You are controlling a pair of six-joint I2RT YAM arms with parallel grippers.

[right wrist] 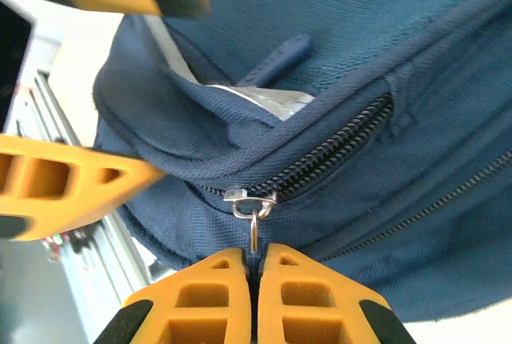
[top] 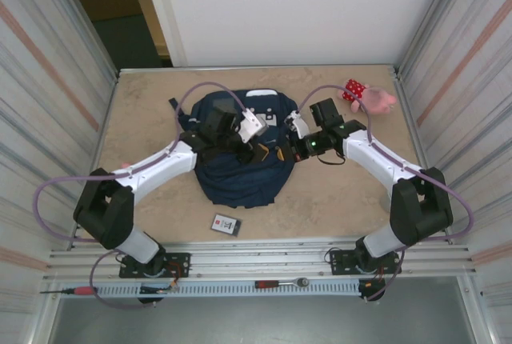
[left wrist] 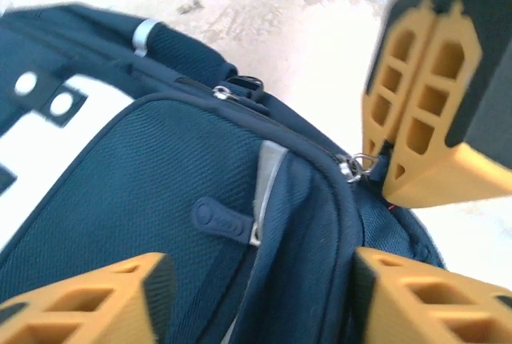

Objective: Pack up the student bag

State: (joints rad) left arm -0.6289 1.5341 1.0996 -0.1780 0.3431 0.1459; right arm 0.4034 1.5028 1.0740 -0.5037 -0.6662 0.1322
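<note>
Two arms reach in over your worktop, where the student bag lies flat at the middle, well apart from the pink plush toy at the far right. Your left tool stands wide, its fingers straddling the bag's pocket edge, probably to steady the fabric. Your right tool is pinched tight on the zipper pull, whose ring disappears between the pads, likely so you can draw the zip along for packing.
</note>
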